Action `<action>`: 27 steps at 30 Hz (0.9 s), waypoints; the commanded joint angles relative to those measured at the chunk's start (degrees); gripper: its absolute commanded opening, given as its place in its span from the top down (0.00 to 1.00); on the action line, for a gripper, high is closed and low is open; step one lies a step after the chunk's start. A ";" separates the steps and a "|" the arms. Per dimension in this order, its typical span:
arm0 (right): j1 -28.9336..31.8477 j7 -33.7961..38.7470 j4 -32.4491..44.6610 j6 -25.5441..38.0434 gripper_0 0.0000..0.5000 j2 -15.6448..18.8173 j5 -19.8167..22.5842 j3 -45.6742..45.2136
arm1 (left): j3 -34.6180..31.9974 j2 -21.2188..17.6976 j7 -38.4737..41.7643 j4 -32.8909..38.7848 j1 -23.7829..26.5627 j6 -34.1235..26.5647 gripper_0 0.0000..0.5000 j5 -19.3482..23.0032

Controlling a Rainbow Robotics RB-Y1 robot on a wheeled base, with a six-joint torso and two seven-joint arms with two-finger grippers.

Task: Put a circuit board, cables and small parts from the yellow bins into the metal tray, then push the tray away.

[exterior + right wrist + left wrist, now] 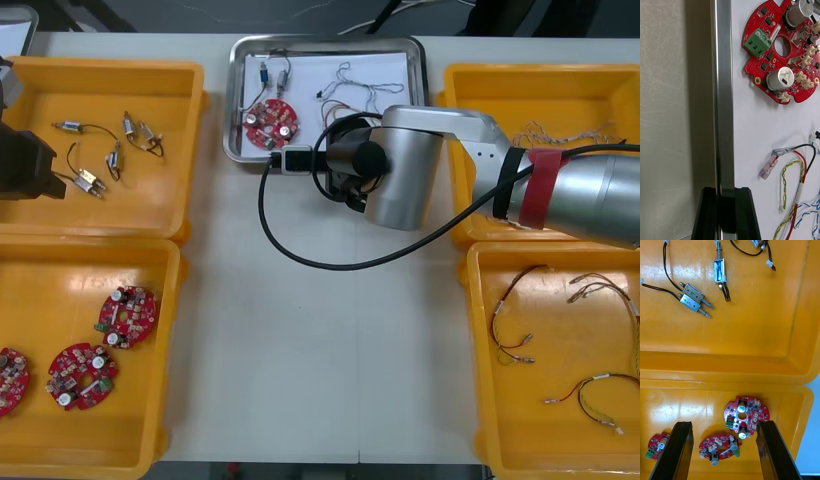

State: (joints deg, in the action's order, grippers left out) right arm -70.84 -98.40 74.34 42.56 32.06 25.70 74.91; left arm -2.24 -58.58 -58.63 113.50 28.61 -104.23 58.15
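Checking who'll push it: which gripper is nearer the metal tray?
Right. The right gripper clamps the near rim of the metal tray; the left gripper hovers open over the left yellow bins, far aside.

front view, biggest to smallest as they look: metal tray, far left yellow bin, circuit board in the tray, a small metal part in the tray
1. far left yellow bin
2. metal tray, partly under the right arm, right hand clamped on its rim
3. circuit board
4. small metal part
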 commanded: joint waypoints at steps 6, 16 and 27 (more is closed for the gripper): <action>-3.16 -1.45 -0.25 -0.02 0.10 -0.68 -0.39 0.50 | -1.36 -2.42 -4.74 0.40 -0.57 -0.45 0.00 -0.50; -3.16 -2.33 1.15 3.32 0.00 -0.51 2.07 0.32 | -1.36 -2.42 -4.74 0.40 -0.57 -0.45 0.00 -0.50; -3.16 -3.38 5.02 10.35 0.00 -0.42 2.07 -1.53 | -1.36 -2.42 -4.74 0.40 -0.57 -0.45 0.00 -0.50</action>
State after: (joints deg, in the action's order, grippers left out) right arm -71.45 -98.63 76.57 51.16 32.02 27.36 74.88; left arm -2.24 -58.58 -58.63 113.50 28.61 -104.23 58.15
